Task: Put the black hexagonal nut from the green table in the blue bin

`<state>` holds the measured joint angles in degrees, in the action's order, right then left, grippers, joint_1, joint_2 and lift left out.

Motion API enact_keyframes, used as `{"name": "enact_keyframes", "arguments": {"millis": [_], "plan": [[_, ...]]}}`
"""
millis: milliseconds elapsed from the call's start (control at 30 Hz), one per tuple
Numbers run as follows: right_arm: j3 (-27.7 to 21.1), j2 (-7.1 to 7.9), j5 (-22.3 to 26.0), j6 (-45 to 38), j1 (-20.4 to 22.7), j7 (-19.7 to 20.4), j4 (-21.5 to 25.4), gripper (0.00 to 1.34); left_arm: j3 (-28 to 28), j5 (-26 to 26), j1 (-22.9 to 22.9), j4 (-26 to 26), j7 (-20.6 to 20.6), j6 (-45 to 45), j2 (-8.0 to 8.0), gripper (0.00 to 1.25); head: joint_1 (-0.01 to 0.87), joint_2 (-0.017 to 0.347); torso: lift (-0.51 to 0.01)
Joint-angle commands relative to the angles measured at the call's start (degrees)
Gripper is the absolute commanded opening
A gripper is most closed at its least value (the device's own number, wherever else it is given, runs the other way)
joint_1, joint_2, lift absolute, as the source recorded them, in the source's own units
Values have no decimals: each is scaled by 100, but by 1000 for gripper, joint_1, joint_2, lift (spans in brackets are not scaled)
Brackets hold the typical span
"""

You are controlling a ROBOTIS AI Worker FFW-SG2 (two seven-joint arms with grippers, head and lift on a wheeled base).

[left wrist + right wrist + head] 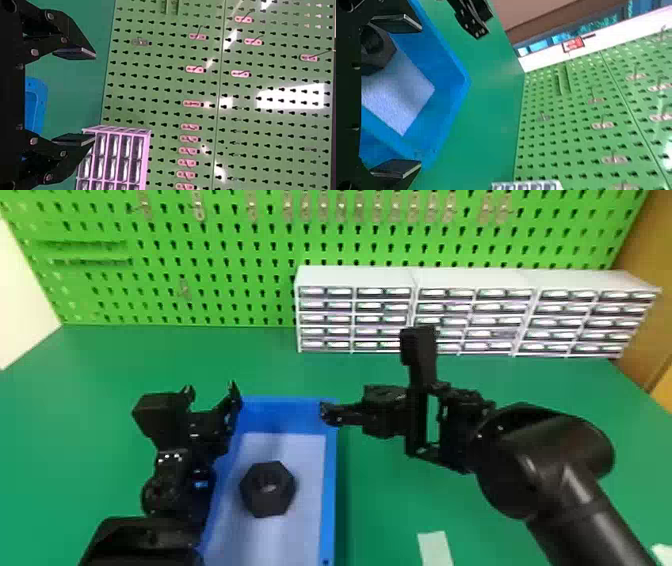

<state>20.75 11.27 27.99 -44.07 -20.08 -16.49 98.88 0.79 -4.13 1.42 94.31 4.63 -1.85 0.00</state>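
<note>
The black hexagonal nut (pixel 267 489) lies flat on the pale bottom of the blue bin (pixel 329 495); in the right wrist view the nut (pixel 377 49) shows inside the bin (pixel 451 103). My left gripper (pixel 210 390) is over the bin's left side, open with nothing held; in its wrist view the left gripper (pixel 95 97) has its fingers wide apart, with the bin's corner (pixel 36 105) behind. My right gripper (pixel 340 415) is at the bin's far right corner, and in its own view the right gripper (pixel 420 95) is open and holds nothing.
White drawer units (pixel 355 277) stand at the back right, before the green pegboard (pixel 225 255). A pale slip (pixel 435 547) lies on the green table (pixel 380 500) to the right of the bin. Both arms reach in from the front, on either side.
</note>
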Motion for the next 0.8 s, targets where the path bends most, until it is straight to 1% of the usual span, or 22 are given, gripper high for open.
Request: {"name": "enact_keyframes", "arguments": {"millis": [0, 467, 667, 767], "plan": [[-335, -46, -127, 145, 119, 50, 9, 1230, 0, 0, 17, 0, 3, 1, -15, 738, 657, 57, -95], [-1407, -283, -593, 681, 576, 498, 211, 1230, -18, 0, 43, 0, 3, 1, -15, 738, 657, 57, -95], [-1847, -433, -909, 945, 822, 647, 352, 1230, 0, 0, 43, 0, 3, 1, -15, 738, 657, 57, -95], [-2005, -450, -1050, 1050, 910, 709, 396, 1229, 0, 0, 43, 0, 3, 1, -15, 738, 657, 57, -95]]}}
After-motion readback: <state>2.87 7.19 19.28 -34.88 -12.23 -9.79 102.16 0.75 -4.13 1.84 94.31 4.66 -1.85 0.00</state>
